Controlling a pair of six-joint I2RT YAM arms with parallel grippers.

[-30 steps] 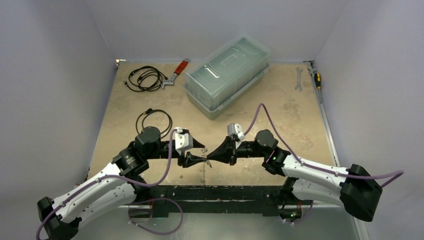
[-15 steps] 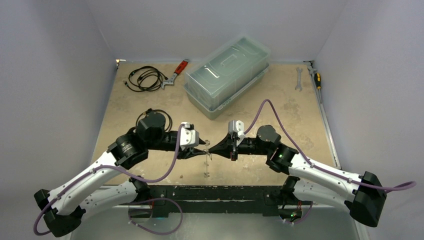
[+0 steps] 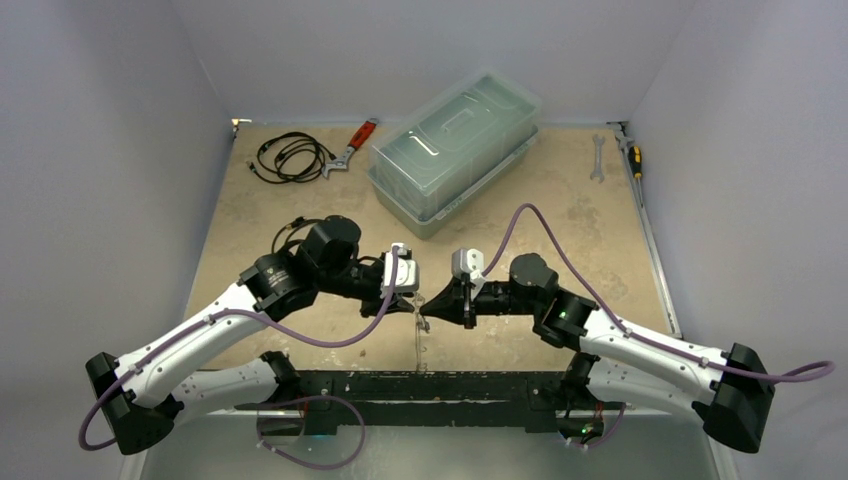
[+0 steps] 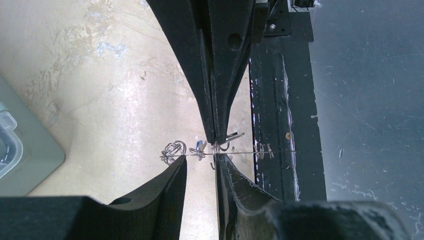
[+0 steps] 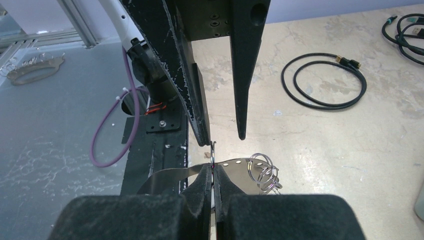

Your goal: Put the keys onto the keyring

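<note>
1. The desk [image 3: 560, 200] is tan and scuffed, with a lidded clear box [image 3: 455, 150] at the back.
2. The left arm [image 3: 200, 335] rises from its base at the lower left. It bends at the elbow and reaches in toward the desk's near middle, wrist level and pointing right.
3. The right arm [image 3: 640, 345] mirrors it from the lower right, forearm low and wrist pointing left. The two tips almost meet just above the near edge.
4. The left tool [image 5: 223, 139] is narrowly parted, with a clear gap between its two fingers. It straddles the right tool's tip, and I see nothing pinched in it.
5. The right tool [image 5: 212, 172] is closed tight on the keyring [image 5: 232, 164], pinching its thin silver band at one spot on the rim.
6. The keyring is held off the desk between the two tools. From the left wrist it shows edge-on as a fine line crossing the gap in the left fingers.
7. A cluster of small wire rings [image 5: 264, 172] hangs on the band just beside the right tool.
8. A tiny blue tag [image 4: 200, 145] sits at the band between the left fingers. Whether it is threaded on, I cannot tell.
</note>
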